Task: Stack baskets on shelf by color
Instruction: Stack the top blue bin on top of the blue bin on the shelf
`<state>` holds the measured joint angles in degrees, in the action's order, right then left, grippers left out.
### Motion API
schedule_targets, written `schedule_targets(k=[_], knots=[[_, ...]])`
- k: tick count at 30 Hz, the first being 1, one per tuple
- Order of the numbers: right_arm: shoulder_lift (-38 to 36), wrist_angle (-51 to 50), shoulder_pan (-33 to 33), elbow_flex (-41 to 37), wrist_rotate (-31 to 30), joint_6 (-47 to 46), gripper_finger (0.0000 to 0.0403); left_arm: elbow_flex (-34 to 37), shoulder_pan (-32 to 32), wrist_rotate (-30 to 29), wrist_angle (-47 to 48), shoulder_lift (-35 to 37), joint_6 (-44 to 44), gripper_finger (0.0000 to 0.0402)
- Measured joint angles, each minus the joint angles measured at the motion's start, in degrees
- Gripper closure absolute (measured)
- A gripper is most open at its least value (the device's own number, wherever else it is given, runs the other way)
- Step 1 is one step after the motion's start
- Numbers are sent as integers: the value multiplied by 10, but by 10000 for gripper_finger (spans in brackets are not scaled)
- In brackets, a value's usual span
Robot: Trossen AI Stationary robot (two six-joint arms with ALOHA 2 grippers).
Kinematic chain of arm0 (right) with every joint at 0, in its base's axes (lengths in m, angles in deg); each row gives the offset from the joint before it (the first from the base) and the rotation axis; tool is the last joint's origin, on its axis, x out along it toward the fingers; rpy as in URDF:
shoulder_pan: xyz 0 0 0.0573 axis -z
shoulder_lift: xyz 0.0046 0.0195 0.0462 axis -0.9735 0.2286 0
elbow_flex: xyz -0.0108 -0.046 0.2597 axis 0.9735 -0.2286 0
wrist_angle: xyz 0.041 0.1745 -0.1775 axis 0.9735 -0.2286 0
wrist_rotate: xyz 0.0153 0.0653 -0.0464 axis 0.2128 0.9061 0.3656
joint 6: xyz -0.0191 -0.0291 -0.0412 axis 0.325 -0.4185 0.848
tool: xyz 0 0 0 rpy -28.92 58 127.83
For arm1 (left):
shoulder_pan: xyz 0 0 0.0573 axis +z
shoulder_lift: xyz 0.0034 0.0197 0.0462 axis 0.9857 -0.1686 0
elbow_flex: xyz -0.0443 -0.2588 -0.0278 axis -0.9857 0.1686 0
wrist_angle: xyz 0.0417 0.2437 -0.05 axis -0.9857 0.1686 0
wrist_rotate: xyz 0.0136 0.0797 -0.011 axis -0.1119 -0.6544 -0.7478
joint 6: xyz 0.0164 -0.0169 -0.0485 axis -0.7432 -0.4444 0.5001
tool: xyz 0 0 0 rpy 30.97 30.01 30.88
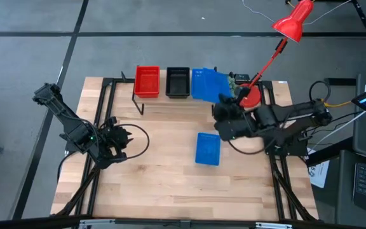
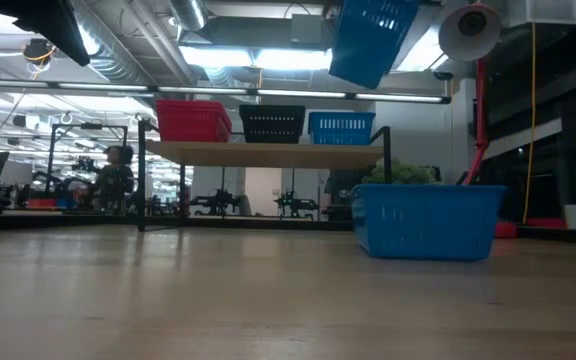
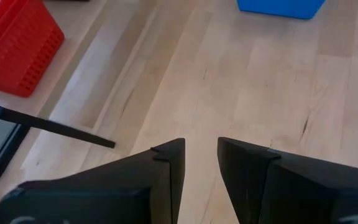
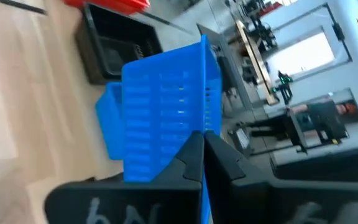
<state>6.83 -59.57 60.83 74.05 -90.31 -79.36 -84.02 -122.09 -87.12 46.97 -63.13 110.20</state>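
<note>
The sorting looks well advanced: on the shelf (image 1: 170, 102) stand a red pile (image 1: 147, 81), a black pile (image 1: 178, 82) and a blue pile (image 2: 341, 127) side by side, though how many baskets sit nested in each pile cannot be counted from here. Two blue baskets are not yet placed. One, the carried blue basket (image 1: 210, 84), is pinched by one wall between the pressed-together fingers of the right gripper (image 4: 202, 152), hanging tilted in the air above the blue pile, which lies just beyond and below those fingers. The other, the loose blue basket (image 1: 208, 149), rests upright on the worktop (image 1: 164, 172), apart from the right fingers on the side away from the shelf. By my reading, the carried one needs lowering squarely into the blue pile, then the loose one fetched, and the job would be finished. The left gripper (image 3: 201, 162) waits over bare worktop with its fingers slightly spread and nothing between them; the red pile lies ahead of them to one side. The baskets are rigid plastic rectangles with slotted, perforated walls and slightly flared rims, a shape that should nest easily. The shelf is a pale wood board on thin black metal legs, and the worktop is light planked wood with visible grain.
</note>
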Motion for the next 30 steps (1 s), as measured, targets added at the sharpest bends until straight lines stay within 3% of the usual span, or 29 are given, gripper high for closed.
schedule_targets(k=[5,11,14,18,30], knots=[[-1,73,47,-28,-22,36,403,0,0,0,0,0,-2,314],[0,308,90,-138,1,222,403,0,0,0,0,0,-11,314],[0,378,101,-169,3,275,403,0,0,0,0,0,-11,314],[0,396,117,-196,35,278,403,0,0,0,0,0,-16,315],[0,415,148,-240,31,269,403,0,0,0,0,0,-16,315]])
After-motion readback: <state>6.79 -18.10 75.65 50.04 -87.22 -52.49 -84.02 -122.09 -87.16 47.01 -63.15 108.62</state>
